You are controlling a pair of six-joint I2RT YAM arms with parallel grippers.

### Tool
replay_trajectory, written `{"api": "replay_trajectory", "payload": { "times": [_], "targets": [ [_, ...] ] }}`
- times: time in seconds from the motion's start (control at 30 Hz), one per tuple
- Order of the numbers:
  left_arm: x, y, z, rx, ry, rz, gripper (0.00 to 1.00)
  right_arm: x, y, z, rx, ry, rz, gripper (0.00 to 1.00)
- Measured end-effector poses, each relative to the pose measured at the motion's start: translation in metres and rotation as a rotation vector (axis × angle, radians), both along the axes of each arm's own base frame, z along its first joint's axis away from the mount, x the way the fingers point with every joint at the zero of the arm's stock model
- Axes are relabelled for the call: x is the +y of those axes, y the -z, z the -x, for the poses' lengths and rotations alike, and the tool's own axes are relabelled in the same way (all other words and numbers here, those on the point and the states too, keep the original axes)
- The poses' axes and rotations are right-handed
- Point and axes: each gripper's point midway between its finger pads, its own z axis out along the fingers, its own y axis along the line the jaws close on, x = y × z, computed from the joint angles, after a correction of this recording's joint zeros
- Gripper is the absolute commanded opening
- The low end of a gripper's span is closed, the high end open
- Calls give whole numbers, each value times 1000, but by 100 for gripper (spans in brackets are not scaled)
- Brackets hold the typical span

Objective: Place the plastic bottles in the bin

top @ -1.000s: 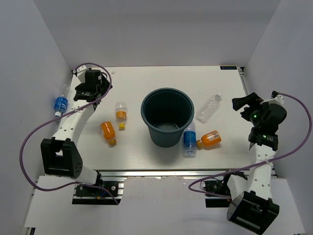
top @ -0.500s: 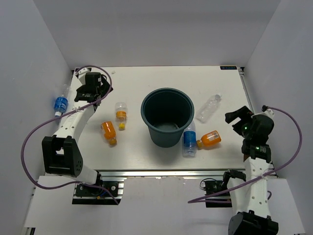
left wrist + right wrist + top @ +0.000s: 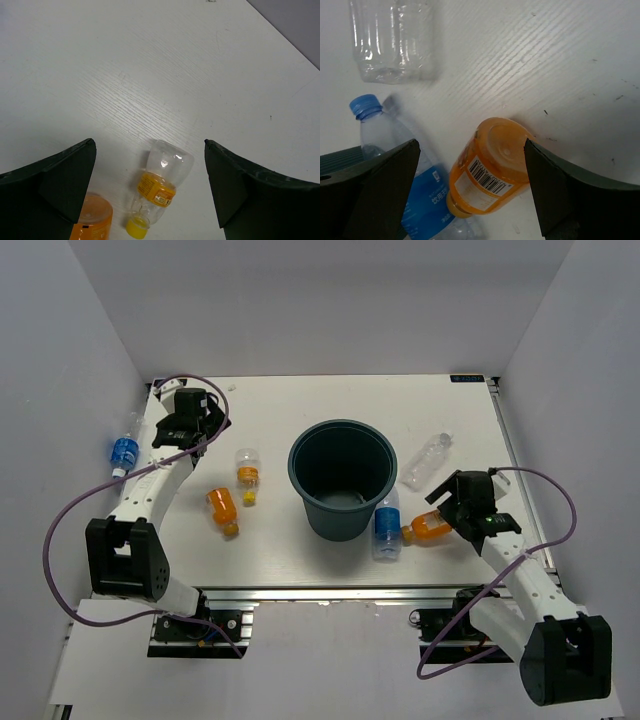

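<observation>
Swung inward, right gripper (image 3: pixel 470 143) (jaws wide, empty) — orange bottle (image 3: pixel 492 172) lies between its fingers (image 3: pixel 370 192).

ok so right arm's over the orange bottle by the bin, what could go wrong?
1. The orange bottle lies with its cap end against the blue-label bottle, so the open right gripper may catch or shove both.
2. It lies on its side and may roll away as the grip closes.

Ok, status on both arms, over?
Right gripper open, over orange bottle. Left gripper open, raised near orange-label bottle. Blue-label bottle lies close beside the orange one, next to the bin.
</observation>
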Motion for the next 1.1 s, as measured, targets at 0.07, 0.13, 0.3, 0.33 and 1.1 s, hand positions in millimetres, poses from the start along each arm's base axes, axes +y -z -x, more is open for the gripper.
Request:
{"api": "replay_trajectory", "payload": {
  "times": [0.07, 0.13, 0.3, 0.33, 1.1],
  "targets": [
    [1, -1, 0, -2, -4, -3, 98, -5, 2, 3, 11, 35, 18, 89],
    [2, -1, 1, -2, -7, -4, 98, -11, 3, 4, 13, 65, 35, 89],
    [2, -1, 1, -2, -12, -6, 98, -25, 13, 21, 87, 118, 95, 89],
    [3, -1, 1, -2, -13, -7, 98, -27, 16, 26, 110, 124, 101, 89],
    [8, 2, 3, 4, -39, -26, 98, -6, 27, 36, 161, 29, 89, 89]
  ]
}}
